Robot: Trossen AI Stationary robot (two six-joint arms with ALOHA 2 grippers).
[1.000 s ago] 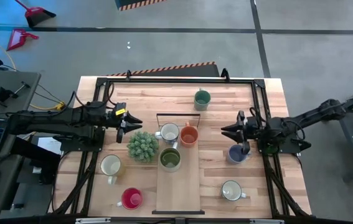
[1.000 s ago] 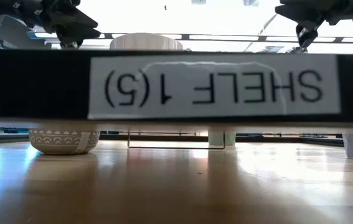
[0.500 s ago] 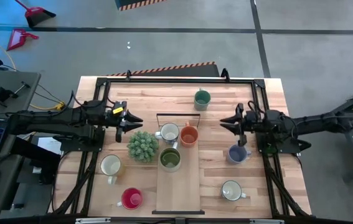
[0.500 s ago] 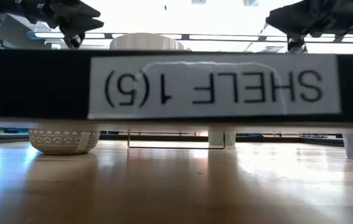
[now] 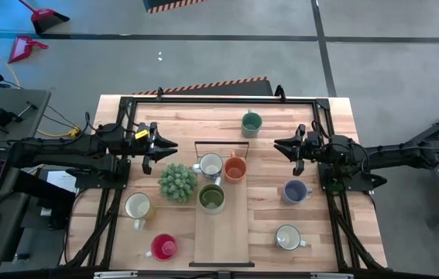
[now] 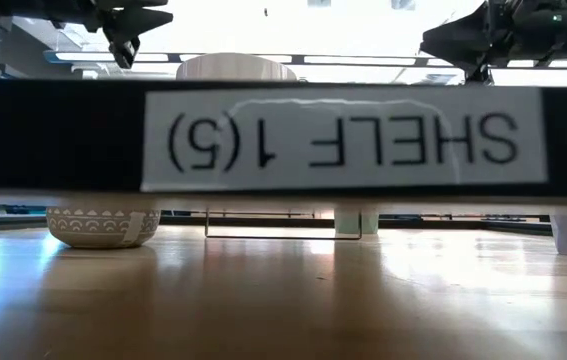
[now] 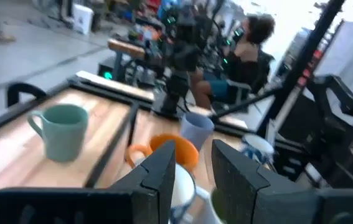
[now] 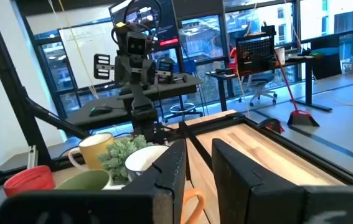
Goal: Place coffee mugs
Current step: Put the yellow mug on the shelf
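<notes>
Eight mugs stand on their bases in the high view. The teal green mug (image 5: 251, 122) is near the far edge. The patterned white-grey (image 5: 210, 164), orange (image 5: 235, 168) and olive green (image 5: 211, 198) mugs cluster at the centre. The blue-grey mug (image 5: 294, 191) and a cream-white mug (image 5: 287, 237) stand on the right. Another cream mug (image 5: 137, 205) and the red mug (image 5: 163, 246) stand on the left. My left gripper (image 5: 165, 147) hovers open, left of the cluster. My right gripper (image 5: 282, 147) hovers open, beyond the blue-grey mug.
A spiky green potted plant (image 5: 177, 181) stands just below my left gripper, beside the olive mug. A narrow wooden board (image 5: 221, 232) runs from the centre to the near edge. A black frame (image 5: 204, 101) borders the table. A person (image 7: 251, 43) sits beyond the table.
My right gripper has shifted from above the blue-grey mug, tipped from pointing down to level, and moved toward the far edge; the mug stays standing on the table. My left gripper has shifted slightly toward the far edge.
</notes>
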